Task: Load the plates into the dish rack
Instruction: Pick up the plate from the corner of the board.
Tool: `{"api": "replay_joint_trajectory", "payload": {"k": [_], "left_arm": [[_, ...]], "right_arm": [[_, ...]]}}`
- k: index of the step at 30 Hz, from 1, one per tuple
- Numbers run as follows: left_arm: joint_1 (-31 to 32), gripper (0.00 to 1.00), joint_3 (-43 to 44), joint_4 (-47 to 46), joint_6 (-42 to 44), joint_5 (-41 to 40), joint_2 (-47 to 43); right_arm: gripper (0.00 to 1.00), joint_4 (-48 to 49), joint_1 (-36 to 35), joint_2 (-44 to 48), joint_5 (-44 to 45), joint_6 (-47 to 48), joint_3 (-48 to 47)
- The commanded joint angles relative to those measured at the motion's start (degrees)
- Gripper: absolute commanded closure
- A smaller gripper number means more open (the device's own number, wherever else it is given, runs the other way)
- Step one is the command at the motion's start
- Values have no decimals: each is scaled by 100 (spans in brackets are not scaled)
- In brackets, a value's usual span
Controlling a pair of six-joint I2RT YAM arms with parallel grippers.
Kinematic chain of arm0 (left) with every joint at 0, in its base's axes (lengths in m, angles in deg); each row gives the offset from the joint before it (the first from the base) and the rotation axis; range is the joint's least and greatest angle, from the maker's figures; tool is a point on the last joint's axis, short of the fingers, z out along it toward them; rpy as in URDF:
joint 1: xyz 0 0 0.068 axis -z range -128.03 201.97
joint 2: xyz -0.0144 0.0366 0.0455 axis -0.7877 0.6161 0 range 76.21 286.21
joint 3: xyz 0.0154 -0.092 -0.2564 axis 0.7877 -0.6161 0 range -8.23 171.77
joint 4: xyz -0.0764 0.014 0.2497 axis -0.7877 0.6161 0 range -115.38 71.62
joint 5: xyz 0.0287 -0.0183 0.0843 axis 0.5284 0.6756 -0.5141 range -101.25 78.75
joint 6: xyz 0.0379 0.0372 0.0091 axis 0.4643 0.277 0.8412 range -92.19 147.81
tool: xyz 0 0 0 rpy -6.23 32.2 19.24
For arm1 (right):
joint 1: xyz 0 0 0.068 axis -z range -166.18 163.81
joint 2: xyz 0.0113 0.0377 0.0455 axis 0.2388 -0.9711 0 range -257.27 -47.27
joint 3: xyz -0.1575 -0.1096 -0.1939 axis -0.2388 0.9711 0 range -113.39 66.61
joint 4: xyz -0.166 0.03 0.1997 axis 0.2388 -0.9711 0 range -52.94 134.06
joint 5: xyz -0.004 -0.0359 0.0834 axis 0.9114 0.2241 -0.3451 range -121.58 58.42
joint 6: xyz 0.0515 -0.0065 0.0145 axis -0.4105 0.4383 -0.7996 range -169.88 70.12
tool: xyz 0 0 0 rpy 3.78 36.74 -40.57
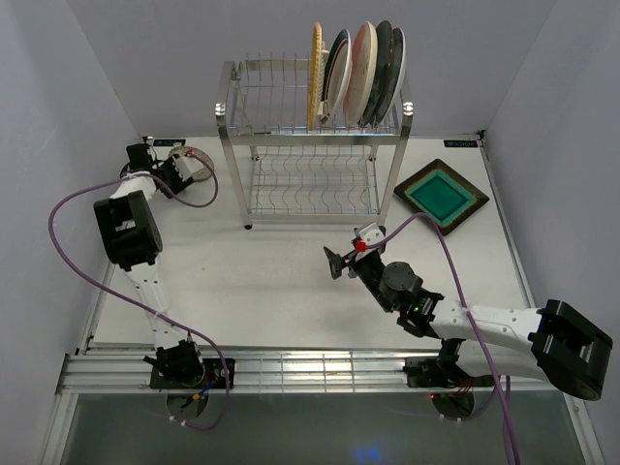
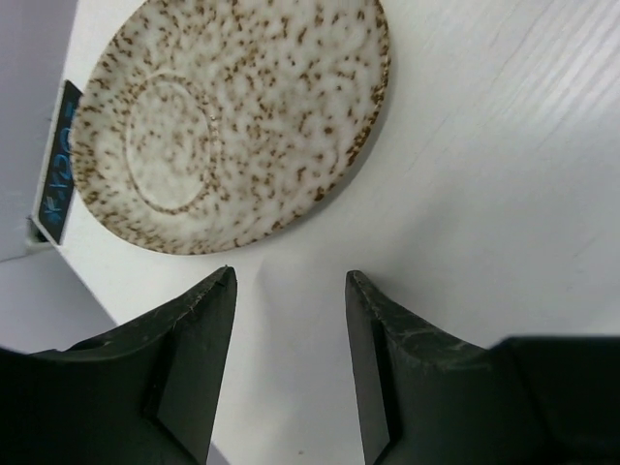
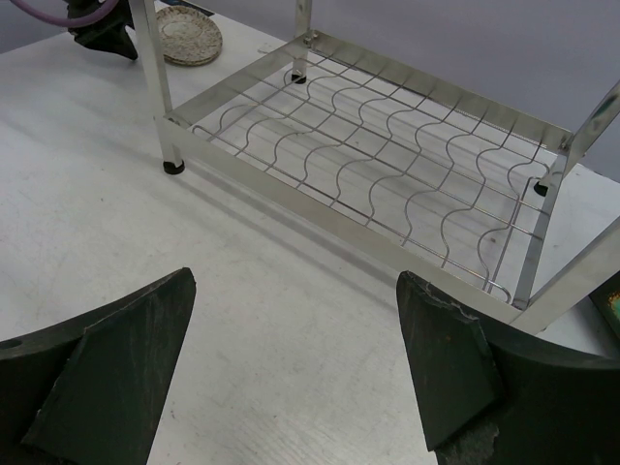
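Entries, left to right.

Left jaws: apart, nothing between them, low over the white surface (image 1: 271,281).

Small round cream plate speckled brown (image 2: 232,126): flat on the surface just ahead of the left jaws, its centre to the left of their gap, near the surface's far left corner. Hazard: a flat plate offers little rim to pinch. Jaws closing off-centre could skate over the rim or nudge the plate toward the corner edge. A thin hold might let it tilt and slip while carried.

Tall two-tier steel wire dish rack (image 1: 312,133): beyond the right jaws, its lower shelf straight ahead of them and holding nothing. Five plates (image 1: 363,73) stand on edge in the right part of the upper shelf. Hazard: another plate slotted close beside them could knock a neighbour. The free slots lie to their left.

Right jaws: wide apart, empty, above mid-surface, well apart from any plate.

Brown square plate with teal centre (image 1: 441,194): flat on the surface, off to the right of the right jaws, near the rack's right legs. Hazard: lying flat, it may slide rather than lift and strike a rack leg.
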Motion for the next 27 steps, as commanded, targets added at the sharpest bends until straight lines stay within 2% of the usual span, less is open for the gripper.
{"api": "replay_joint_trajectory", "payload": {"k": [1,3,8,10,11,12,13,14,15,17,21,27], "left_arm": [[-144,40,418,538,-920,684,-136],[-205,40,621,529,-1273,755,-14],[-337,40,1491,363,-3064,964,347],[-495,33,1536,-179,-3793,1229,417],[-539,27,1431,-444,-4484,1203,418],[-574,16,1326,-751,-4822,890,383],[-566,13,1221,-1233,-5078,730,365],[-566,12,1054,-1377,-5385,624,347],[-566,7,1018,-1518,-5597,484,347],[-566,2,1183,-1695,-6298,-166,435],[-575,2,1903,-1116,-6723,-213,821],[-566,2,2072,-983,-6952,121,1041]], "right_arm": [[10,144,22,102,-24,-42,-122],[10,144,22,85,-42,-42,-122],[10,144,22,93,-68,-50,-122],[10,144,22,102,-77,-50,-114],[10,144,13,93,-60,-42,-114],[10,144,22,84,-60,-42,-114],[10,144,22,76,-77,-42,-122],[10,144,22,58,-68,-42,-122],[10,144,31,41,-68,-42,-122],[10,144,31,32,-68,-33,-140],[10,144,31,5,-60,-24,-140],[10,144,39,-21,-77,-24,-149]]}}
